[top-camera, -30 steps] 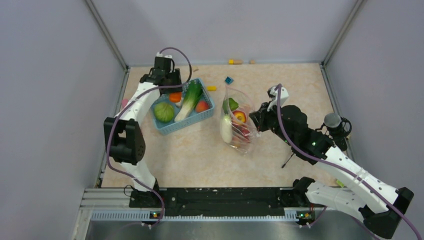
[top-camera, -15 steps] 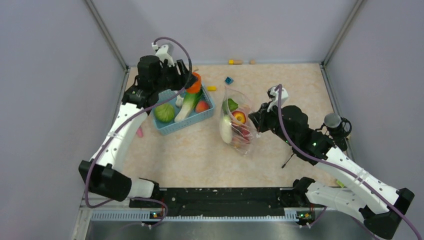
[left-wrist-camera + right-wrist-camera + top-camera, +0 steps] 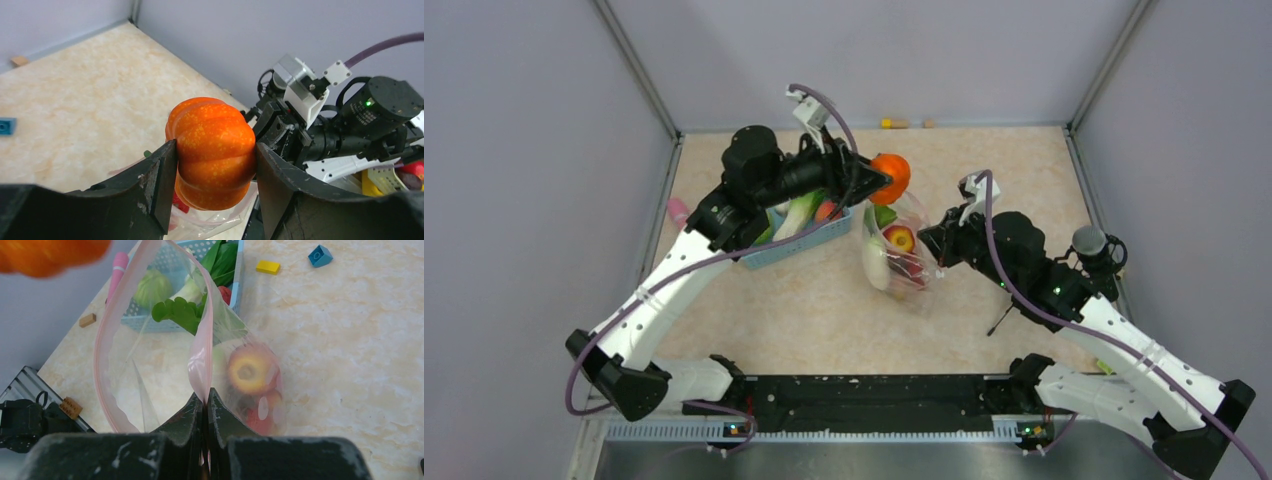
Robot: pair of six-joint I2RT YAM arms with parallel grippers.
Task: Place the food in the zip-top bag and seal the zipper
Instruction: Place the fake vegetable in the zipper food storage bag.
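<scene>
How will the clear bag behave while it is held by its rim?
Probably floppy: the zip-top bag creases and bows around the right gripper, which is pinched on the zipper. Likely bottom-heavy, since the food lies bunched away from the mouth. The mouth may collapse if released.

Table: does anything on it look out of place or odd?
Loose pieces lie outside the basket: a blue block and a yellow block on one side, a pink stick toy on the other. Nothing looks spilled or broken.

Bright, even light; soft shadows.
</scene>
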